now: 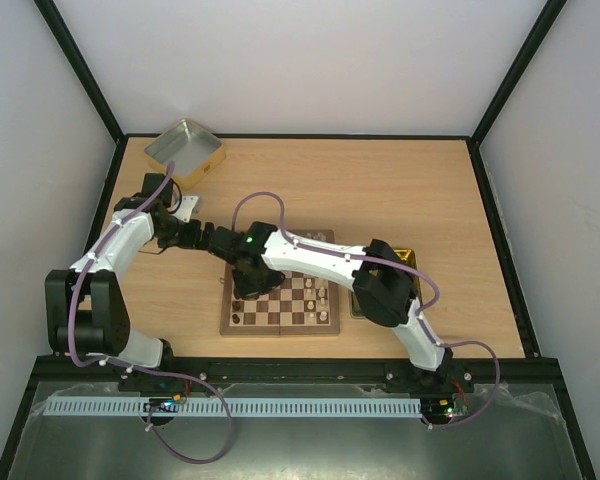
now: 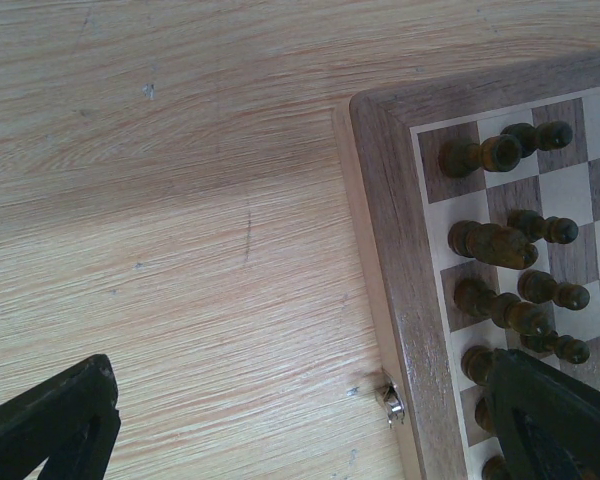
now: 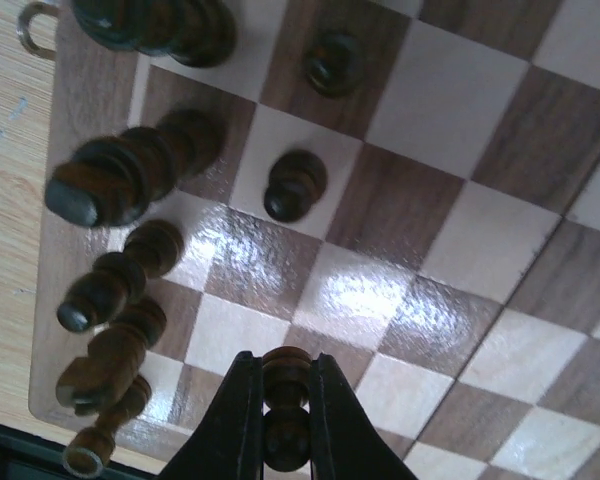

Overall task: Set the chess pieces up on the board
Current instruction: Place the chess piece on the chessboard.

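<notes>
Between the right jaws, a dark piece

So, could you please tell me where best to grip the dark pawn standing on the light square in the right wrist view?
Probably by its round head, from straight above: the pawn stands upright, and taller dark pieces stand close beside it, barring a sideways approach.

White links, black joints, purple cables, black right claw
</notes>
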`<state>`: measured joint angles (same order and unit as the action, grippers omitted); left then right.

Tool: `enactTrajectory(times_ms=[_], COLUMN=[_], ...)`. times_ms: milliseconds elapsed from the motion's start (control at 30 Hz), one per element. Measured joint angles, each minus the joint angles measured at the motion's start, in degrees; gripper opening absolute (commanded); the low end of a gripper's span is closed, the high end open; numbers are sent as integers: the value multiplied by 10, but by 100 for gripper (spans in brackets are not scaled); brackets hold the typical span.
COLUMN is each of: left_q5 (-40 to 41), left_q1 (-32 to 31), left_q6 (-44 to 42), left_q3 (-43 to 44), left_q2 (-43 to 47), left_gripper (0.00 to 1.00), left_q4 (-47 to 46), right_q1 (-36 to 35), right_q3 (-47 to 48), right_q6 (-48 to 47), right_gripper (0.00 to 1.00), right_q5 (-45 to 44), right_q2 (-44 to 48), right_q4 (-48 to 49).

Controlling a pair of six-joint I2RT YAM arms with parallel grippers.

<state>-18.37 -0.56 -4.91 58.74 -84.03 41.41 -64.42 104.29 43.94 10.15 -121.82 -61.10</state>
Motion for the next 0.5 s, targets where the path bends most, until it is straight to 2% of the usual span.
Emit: enactTrajectory(times_ms=[200,500], left_q5=[0,0], left_q1=[5,6], left_q6=[0,0], left_q3=[0,0], left_q2=[0,0], left_gripper=[100,100], left_q4=[0,0], right_q1=[0,0], right_q3=[43,58], right_q6=[-22,-33], right_gripper=[2,3], right_q5=[4,4], right_q2=[-35,-52], right_q4=[-19,-30])
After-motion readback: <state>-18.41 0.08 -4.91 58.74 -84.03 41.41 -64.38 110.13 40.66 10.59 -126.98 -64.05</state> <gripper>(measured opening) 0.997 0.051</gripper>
